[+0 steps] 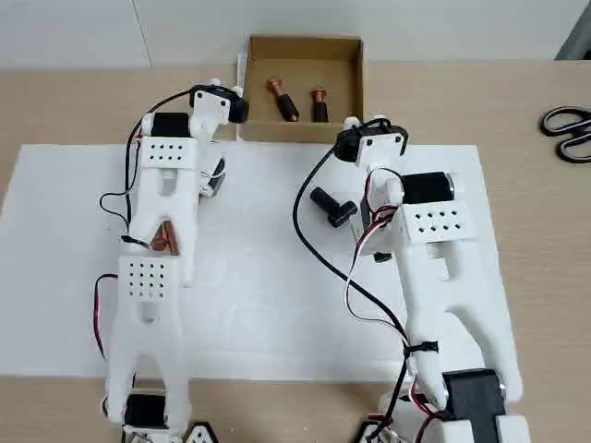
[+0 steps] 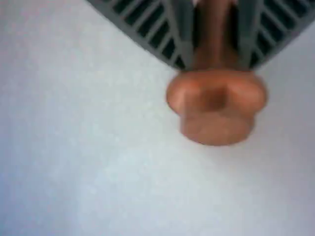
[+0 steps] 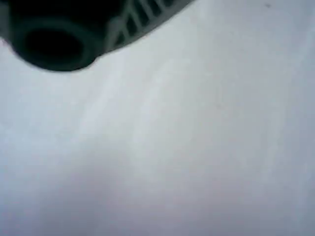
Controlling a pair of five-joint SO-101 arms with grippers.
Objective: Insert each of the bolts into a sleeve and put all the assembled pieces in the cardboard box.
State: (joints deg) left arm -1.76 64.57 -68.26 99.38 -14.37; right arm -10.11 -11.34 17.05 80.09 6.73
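Bolt (image 1: 164, 237) first, from the high view. The copper-coloured one sits in the left jaws over the white sheet (image 1: 249, 305) that covers most of the worktop (image 1: 74, 101), well apart from the cardboard box (image 1: 305, 41) at the far edge. I take that arm for the left one because its own wrist camera shows the same bolt. Across the sheet, the right jaws hold a black sleeve (image 1: 332, 207), which shows only as a short end at their near side. I judge it is held to offer its open end to the bolt. The two parts are well apart, so this insertion is not yet made. In the box a finished piece (image 1: 283, 100) lies beside a second finished piece (image 1: 319, 104), both with copper heads towards the far wall. Scissors (image 1: 565, 132) lie on bare wood at the far right, away from both arms.

In the left wrist view, the bolt (image 2: 216, 105) has its shank clamped between the ribbed grey pads. The left jaws are closed to the shank's thickness, and the wide head stands free beyond the tips, above the sheet. I cannot see how much shank is free behind the pads, and that will decide which end can enter the sleeve.

In the right wrist view, the sleeve (image 3: 51, 44) shows its dark bore end-on, pressed against a ribbed pad. The right jaws are closed on its body, which leaves the opening free, with plain sheet beneath.
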